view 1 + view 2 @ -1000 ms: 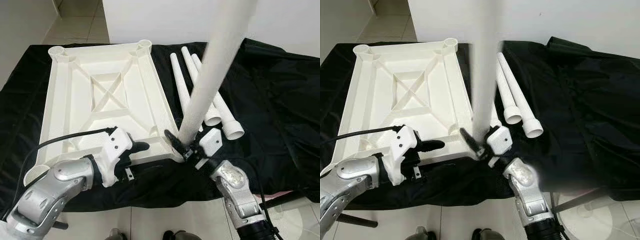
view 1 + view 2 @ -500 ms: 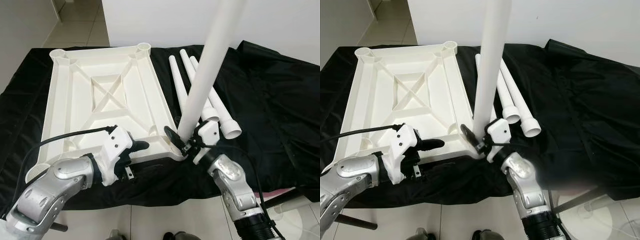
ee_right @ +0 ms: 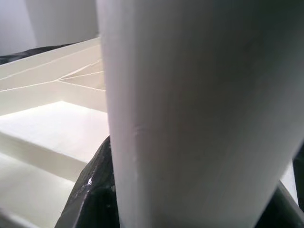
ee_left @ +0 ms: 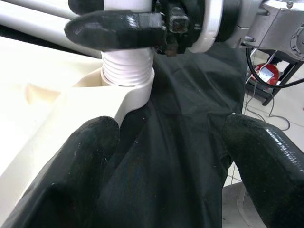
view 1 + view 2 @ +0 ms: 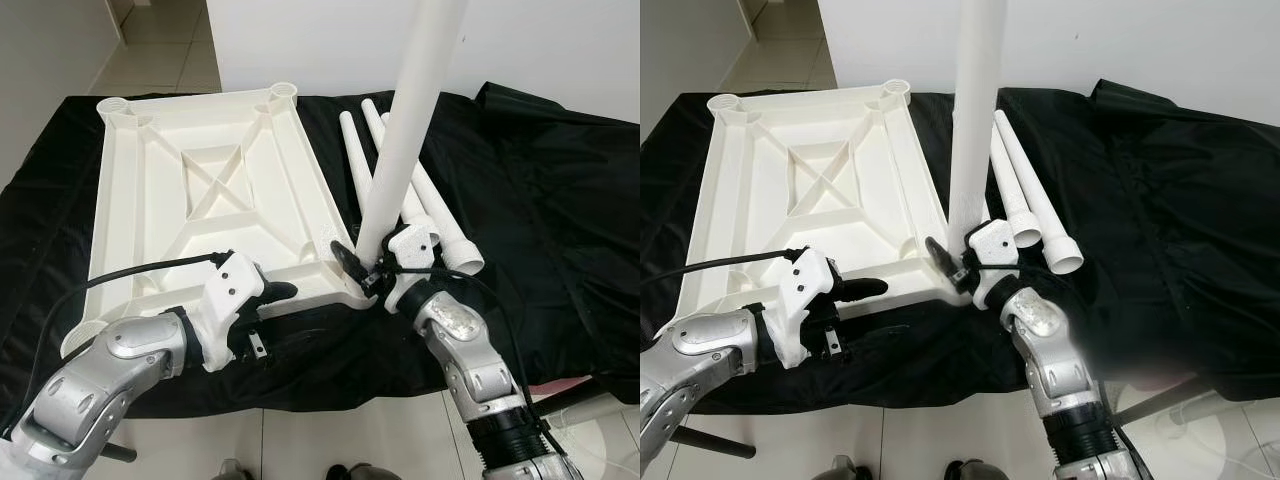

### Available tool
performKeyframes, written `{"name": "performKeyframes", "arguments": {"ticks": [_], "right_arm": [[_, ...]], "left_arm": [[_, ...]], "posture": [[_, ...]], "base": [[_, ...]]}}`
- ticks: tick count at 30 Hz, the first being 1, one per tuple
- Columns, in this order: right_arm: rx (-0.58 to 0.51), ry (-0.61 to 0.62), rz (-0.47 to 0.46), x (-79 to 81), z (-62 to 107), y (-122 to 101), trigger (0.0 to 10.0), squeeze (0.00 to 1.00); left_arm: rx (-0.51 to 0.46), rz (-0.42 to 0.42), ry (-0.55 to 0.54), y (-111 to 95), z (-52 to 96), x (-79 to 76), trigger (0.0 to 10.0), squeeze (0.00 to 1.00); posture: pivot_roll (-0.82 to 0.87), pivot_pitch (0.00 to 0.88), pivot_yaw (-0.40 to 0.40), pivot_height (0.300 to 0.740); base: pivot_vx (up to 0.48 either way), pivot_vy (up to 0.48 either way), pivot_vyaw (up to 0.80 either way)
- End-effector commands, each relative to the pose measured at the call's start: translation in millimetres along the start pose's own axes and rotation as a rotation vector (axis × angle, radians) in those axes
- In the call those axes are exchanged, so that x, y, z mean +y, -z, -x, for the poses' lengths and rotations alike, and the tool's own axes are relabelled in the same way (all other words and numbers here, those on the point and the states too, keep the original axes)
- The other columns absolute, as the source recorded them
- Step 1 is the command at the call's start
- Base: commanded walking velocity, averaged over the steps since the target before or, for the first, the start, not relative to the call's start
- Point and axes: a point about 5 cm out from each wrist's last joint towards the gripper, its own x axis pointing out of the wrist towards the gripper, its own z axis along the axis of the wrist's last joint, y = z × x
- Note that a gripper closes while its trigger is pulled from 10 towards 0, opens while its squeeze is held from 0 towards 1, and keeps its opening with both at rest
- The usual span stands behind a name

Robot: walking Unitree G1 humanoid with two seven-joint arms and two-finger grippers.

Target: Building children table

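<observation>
The right gripper (image 5: 368,272), fingers clamped on the upright table leg (image 5: 400,150), seats its threaded end in the near corner socket (image 4: 127,90) of the upturned tabletop (image 5: 200,190). Judged next: turn it home, kept vertical. The left gripper (image 5: 262,300), fingers apart, rests at the tabletop's near edge; three spare legs (image 5: 440,225) lie just beside on the black cloth (image 5: 560,200).

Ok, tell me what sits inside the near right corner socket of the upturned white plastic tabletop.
The ribbed threaded end of the upright white plastic leg stands in that socket, gripped by the right gripper. How deep the thread goes is hidden by the socket wall of the upturned white plastic tabletop.
</observation>
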Motion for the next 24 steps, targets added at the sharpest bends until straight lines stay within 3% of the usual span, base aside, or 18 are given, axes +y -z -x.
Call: {"name": "performKeyframes", "arguments": {"ticks": [1,13,17,18,20,24], "right_arm": [[0.221,0.130,-0.029,-15.2,15.6,40.1,10.0,0.00],[0.178,0.266,-0.080,-22.5,15.6,31.1,10.0,0.00],[0.147,0.340,-0.119,-20.3,16.1,29.6,10.0,0.00],[0.128,0.407,-0.139,-19.7,15.8,27.8,10.0,0.00],[0.128,0.407,-0.139,-19.7,15.8,27.8,10.0,0.00],[0.098,0.547,-0.162,-17.3,16.2,24.9,10.0,0.00]], "left_arm": [[0.010,-0.014,0.016,-0.9,1.7,-3.4,10.0,0.00],[0.011,-0.011,0.031,-2.2,0.8,-4.3,10.0,0.00],[0.012,-0.010,0.033,-1.6,0.3,-4.4,10.0,0.00],[0.010,-0.010,0.031,-1.7,-0.3,-4.3,10.0,0.00],[0.010,-0.010,0.031,-1.7,-0.3,-4.3,10.0,0.00],[0.008,-0.012,0.031,-1.1,-1.9,-4.4,10.0,0.00]], "posture": [[0.00,0.154,-0.022,0.740],[-0.02,0.179,-0.012,0.740],[-0.02,0.181,-0.012,0.740],[-0.02,0.179,-0.015,0.740],[-0.02,0.179,-0.015,0.740],[-0.02,0.170,-0.017,0.740]], "base": [[0.000,0.000,0.00],[0.000,0.000,0.00],[0.000,0.000,0.00],[0.000,0.000,0.00],[0.000,0.000,0.00],[0.000,0.000,0.00]]}}
